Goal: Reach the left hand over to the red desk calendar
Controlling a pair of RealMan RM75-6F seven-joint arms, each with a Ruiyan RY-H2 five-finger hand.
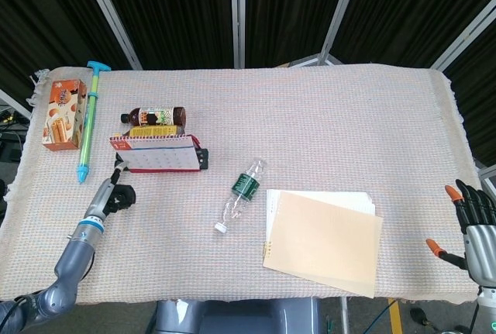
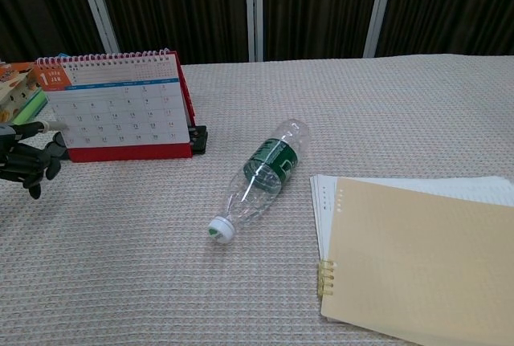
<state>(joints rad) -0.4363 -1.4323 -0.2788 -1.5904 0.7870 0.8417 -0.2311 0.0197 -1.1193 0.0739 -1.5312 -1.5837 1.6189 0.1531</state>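
Chest view: left hand (image 2: 26, 161), empty with fingers partly curled, is hovering just beside the red desk calendar (image 2: 120, 107), one fingertip pointing at its left edge.

A lab test rig — cloth-covered table (image 1: 325, 117) ringed by black curtains (image 1: 178, 8) on metal frames (image 1: 239, 12).

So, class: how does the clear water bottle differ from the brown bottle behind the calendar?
The clear water bottle looks empty, with a green label and white cap; the brown bottle is dark with a black cap. The clear one lies diagonally in the open, the brown one sideways behind the calendar. Both lie down.
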